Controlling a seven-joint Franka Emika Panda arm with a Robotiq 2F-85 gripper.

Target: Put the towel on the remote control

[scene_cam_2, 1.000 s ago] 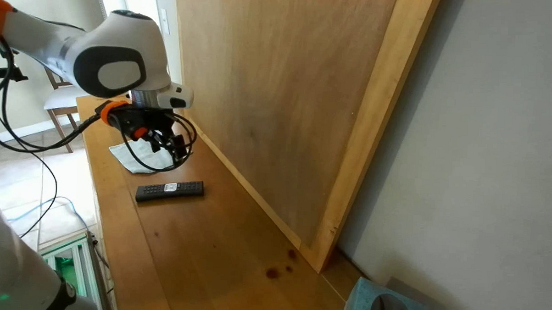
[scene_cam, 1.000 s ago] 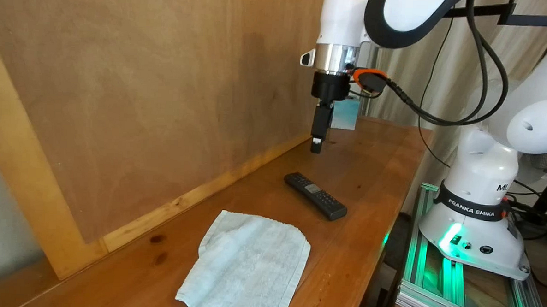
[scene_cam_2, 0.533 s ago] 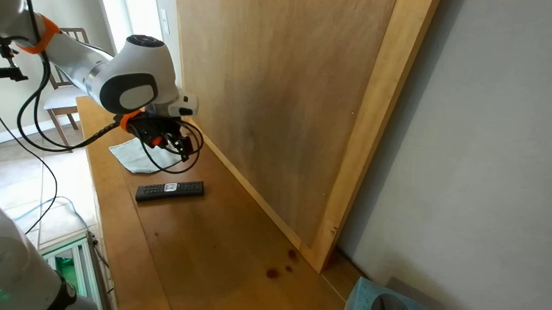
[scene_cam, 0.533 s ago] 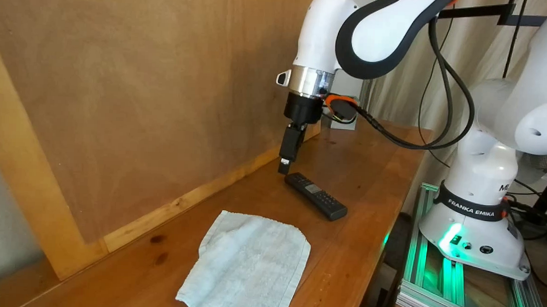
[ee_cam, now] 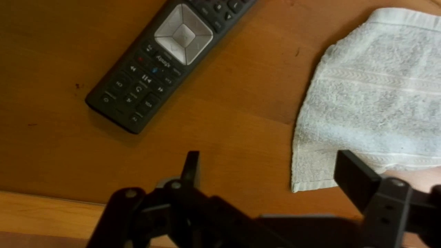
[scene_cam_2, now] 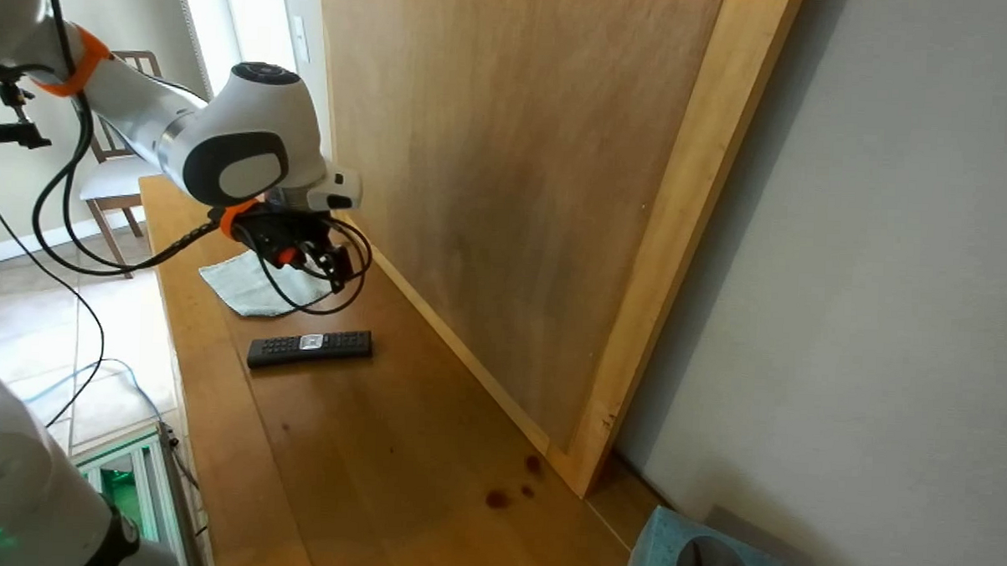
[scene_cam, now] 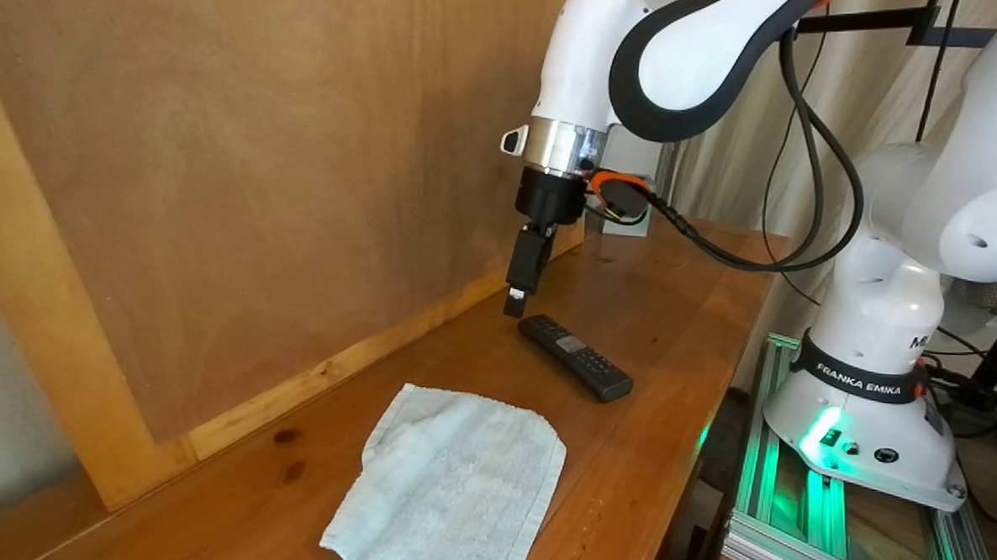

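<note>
The white towel (scene_cam: 456,488) lies spread on the wooden table, with one far corner folded. It is partly behind the gripper and its cables in an exterior view (scene_cam_2: 256,287), and its near edge shows at the right of the wrist view (ee_cam: 368,103). The black remote control (scene_cam: 575,357) lies flat on the table apart from the towel; it shows also in an exterior view (scene_cam_2: 310,349) and at the upper left of the wrist view (ee_cam: 165,58). My gripper (ee_cam: 268,155) is open and empty, above the table. In an exterior view the gripper (scene_cam: 515,304) appears beside the remote's far end, near the wooden panel.
A tall wooden panel (scene_cam: 284,178) stands along the table's (scene_cam: 674,304) long side. A blue-grey box (scene_cam_2: 661,557) stands at the table's end by the wall. Black cables (scene_cam_2: 67,176) hang in loops from the arm.
The arm came down and moved away from the robot base, along the panel toward the towel, mostly in the first half second. Since then it has barely shifted. Towel and remote stayed put.
</note>
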